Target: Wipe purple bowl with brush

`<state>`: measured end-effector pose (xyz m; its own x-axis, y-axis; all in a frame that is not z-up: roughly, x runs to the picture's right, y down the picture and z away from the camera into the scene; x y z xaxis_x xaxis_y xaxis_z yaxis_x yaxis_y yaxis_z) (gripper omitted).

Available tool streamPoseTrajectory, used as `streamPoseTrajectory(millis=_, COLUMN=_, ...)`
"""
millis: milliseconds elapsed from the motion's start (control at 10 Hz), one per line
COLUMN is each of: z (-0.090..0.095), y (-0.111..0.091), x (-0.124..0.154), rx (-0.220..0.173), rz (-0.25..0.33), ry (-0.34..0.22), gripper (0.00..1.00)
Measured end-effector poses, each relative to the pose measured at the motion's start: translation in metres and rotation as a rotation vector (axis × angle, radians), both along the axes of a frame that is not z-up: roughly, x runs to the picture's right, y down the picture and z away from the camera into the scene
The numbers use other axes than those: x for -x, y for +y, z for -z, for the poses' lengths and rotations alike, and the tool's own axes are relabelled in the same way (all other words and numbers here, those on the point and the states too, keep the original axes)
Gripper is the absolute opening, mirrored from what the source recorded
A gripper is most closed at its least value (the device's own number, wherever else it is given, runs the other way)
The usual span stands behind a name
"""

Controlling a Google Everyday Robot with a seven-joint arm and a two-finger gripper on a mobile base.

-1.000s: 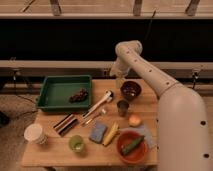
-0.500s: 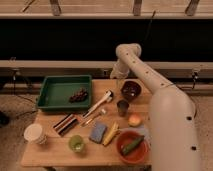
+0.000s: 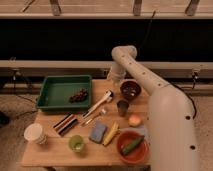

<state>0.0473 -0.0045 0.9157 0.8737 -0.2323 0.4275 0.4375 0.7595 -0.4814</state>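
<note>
The gripper [image 3: 116, 80] hung at the end of the white arm [image 3: 145, 82], over the back edge of the counter [image 3: 55, 151], between the green tray [image 3: 67, 77] and the purple bowl [image 3: 130, 90]. Its jaws stood wide, with nothing held between them. Whether they touched the counter could not be told.

Just to the right of the jaws, the purple bowl sat upright near the back edge of the counter. In front of the jaws lay the brush [image 3: 98, 104], flat on the counter and slanting, with its rounded white head toward the back edge and close beside the bowl, and its handle running toward the front left. A dark metal cup [image 3: 122, 107] stood just in front of the bowl, to the right of the brush. A thin silver-and-tan utensil [image 3: 95, 117] lay alongside the brush handle, on its front side.

The green tray filled the back left corner and held a small dark cluster [image 3: 78, 95] near its right wall. Toward the front left corner stood a white paper cup [image 3: 34, 133], with two dark bars [image 3: 66, 124] beside it. Along the front edge sat a small green cup [image 3: 76, 143], a blue sponge [image 3: 98, 132] and a banana [image 3: 110, 133]. At the front right, an orange-red bowl [image 3: 122, 150] held a green vegetable [image 3: 133, 144], and a round orange fruit [image 3: 134, 120] lay just behind it.
</note>
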Motion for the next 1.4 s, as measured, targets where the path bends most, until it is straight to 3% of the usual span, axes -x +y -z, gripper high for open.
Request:
streamPoseTrajectory(millis=300, z=-0.001, y=0.021, x=0.019, rx=0.018, rz=0.047, ry=-0.021, gripper=0.65)
streamPoseTrajectory(millis=900, z=-0.006, y=0.05, x=0.032, rx=0.044, rz=0.109, ry=-0.034, gripper=0.65)
streamPoseTrajectory(millis=1400, z=-0.009, y=0.057, x=0.036, rx=0.043, rz=0.118, ry=-0.039, gripper=0.65)
